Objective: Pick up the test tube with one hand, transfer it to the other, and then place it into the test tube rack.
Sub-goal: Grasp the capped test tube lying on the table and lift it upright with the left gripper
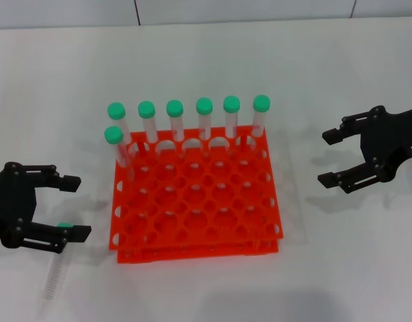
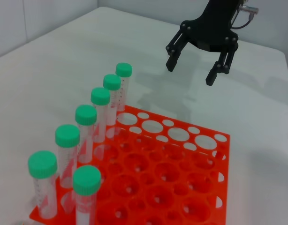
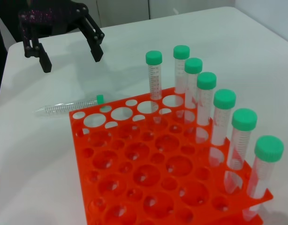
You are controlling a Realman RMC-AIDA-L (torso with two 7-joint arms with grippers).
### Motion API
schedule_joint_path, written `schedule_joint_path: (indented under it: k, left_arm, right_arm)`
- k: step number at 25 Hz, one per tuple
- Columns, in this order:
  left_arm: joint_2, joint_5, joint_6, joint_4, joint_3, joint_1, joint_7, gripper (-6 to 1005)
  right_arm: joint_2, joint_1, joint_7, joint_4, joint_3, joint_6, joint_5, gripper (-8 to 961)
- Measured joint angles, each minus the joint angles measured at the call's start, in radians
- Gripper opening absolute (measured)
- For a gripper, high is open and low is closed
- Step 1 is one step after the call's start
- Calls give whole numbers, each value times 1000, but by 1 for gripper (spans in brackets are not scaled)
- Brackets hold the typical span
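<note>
A clear test tube (image 1: 54,272) with a green cap lies flat on the table, left of the orange test tube rack (image 1: 192,252). My left gripper (image 1: 73,208) hovers open by the tube's cap end, with nothing between its fingers. In the right wrist view the same tube (image 3: 69,107) lies beside the rack (image 3: 134,154), and the left gripper (image 3: 71,58) hangs above and clear of it. My right gripper (image 1: 329,157), with a small white label, stands open and empty to the right of the rack. It also shows in the left wrist view as the right gripper (image 2: 191,72), beyond the rack (image 2: 181,183).
Several green-capped tubes (image 1: 204,121) stand upright along the rack's far row, and one more tube (image 1: 115,144) stands in the second row at the left. The other holes are unfilled. White table surrounds the rack, and a wall edge runs along the back.
</note>
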Motion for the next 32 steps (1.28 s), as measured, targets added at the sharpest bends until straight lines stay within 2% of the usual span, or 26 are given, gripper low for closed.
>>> schedule_joint_path:
  k: [23, 26, 32]
  left_arm:
    - [0, -2, 16, 7, 0, 0, -22, 878]
    - [1, -3, 33, 45, 3, 1, -67, 878]
    - [9, -3, 57, 150, 31, -1, -276, 877]
  right_arm:
    - [0, 0, 0, 11, -1, 13, -5, 807]
    - [0, 0, -4, 13, -1, 16, -5, 807]
    - [0, 0, -12, 13, -2, 29, -1, 808]
